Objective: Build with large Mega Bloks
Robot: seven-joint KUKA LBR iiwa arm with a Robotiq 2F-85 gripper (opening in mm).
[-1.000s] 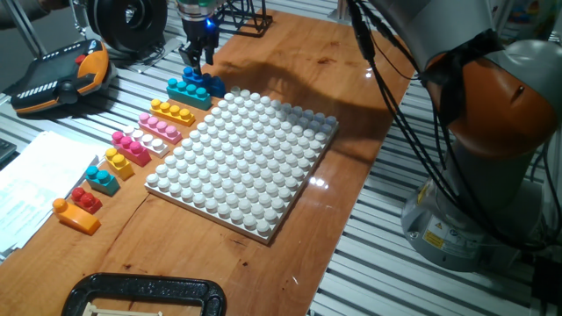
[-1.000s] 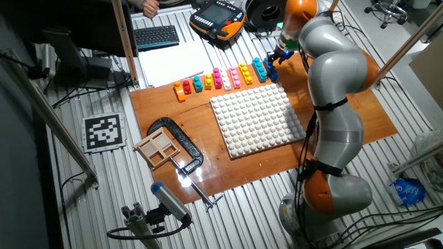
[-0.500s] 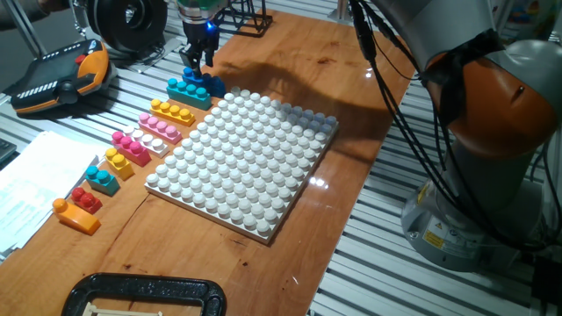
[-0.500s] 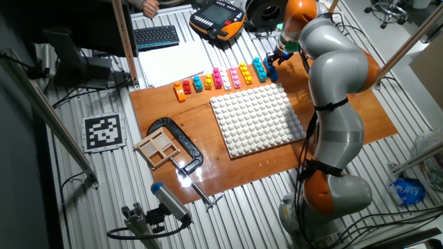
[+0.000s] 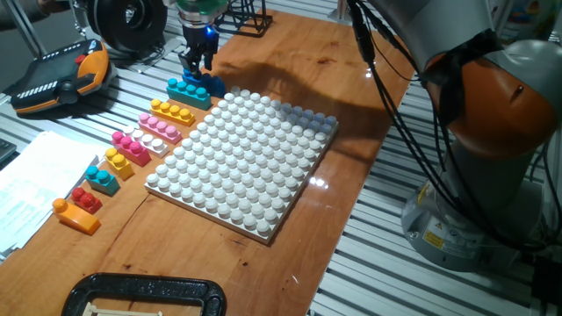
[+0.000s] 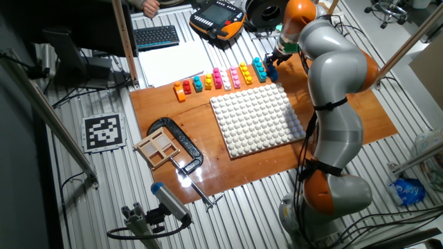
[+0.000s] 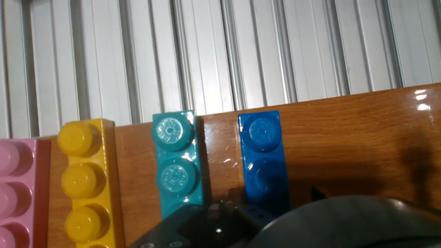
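My gripper (image 5: 197, 63) hangs just above the dark blue brick (image 5: 211, 84), at the far end of a row of Mega Bloks on the wooden board. It holds nothing and its fingers look slightly apart. It also shows in the other fixed view (image 6: 271, 59). In the hand view the dark blue brick (image 7: 262, 155) lies flat beside a cyan brick (image 7: 176, 162), a yellow brick (image 7: 84, 182) and a pink brick (image 7: 17, 193). The row runs on through cyan (image 5: 187, 92), yellow (image 5: 171, 111), pink (image 5: 161, 128) and magenta (image 5: 130, 147) to orange (image 5: 75, 215). The white studded baseplate (image 5: 246, 158) carries no bricks.
A teach pendant (image 5: 61, 75) and paper sheets (image 5: 35, 189) lie left of the board. A black clamp (image 5: 140, 294) sits at the near edge, with a small wooden tray (image 6: 158, 146) beside it. The arm's base (image 6: 325, 194) stands by the board's right side.
The gripper has lowered a little toward the dark blue brick. All the bricks stay where they were.
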